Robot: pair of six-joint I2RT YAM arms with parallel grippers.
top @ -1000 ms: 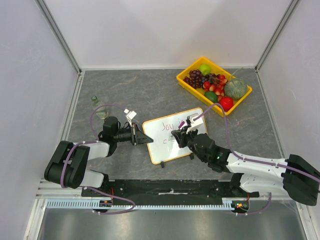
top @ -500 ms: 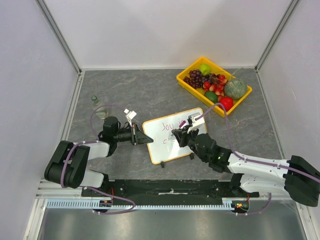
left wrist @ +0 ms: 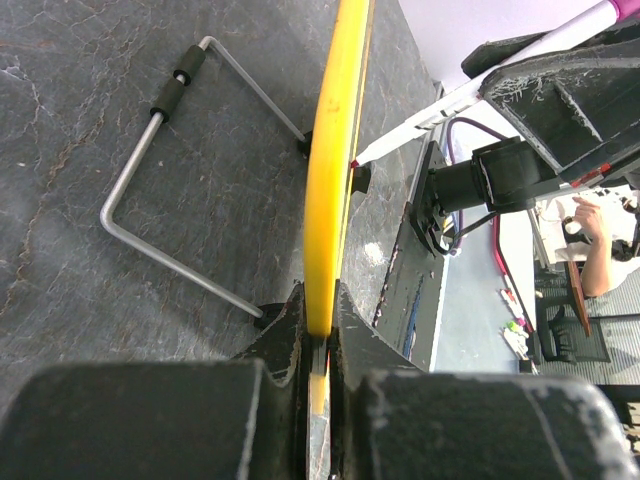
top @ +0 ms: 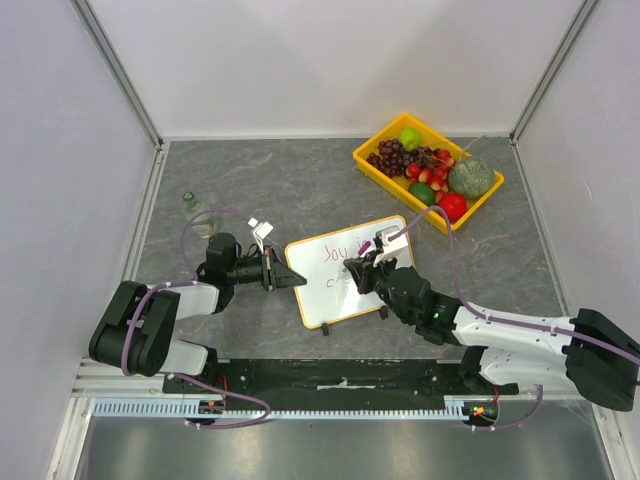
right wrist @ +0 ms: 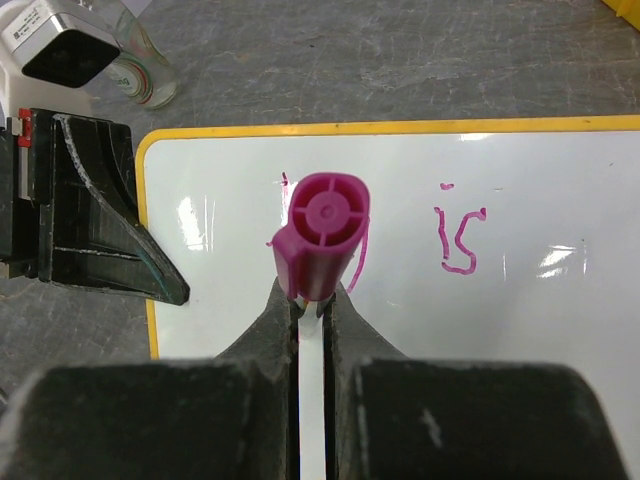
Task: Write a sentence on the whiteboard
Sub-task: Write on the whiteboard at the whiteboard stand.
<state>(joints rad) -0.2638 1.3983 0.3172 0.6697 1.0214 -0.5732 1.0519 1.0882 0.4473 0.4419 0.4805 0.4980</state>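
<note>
The left fingers [left wrist: 275,335] clamped the whiteboard [top: 325,295] edge to steady it while the right fingers [right wrist: 265,325] pinched the marker [right wrist: 322,225] for writing.

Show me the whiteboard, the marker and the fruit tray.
whiteboard [top: 330,298]: top view, bare white face.
marker [right wrist: 325,212]: right wrist view, pink end.
fruit tray [top: 375,172]: top view, near back wall.

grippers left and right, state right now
Left gripper: shut on edge of the yellow-framed glossy white whiteboard.
Right gripper: shut on the magenta-capped white marker.
</note>
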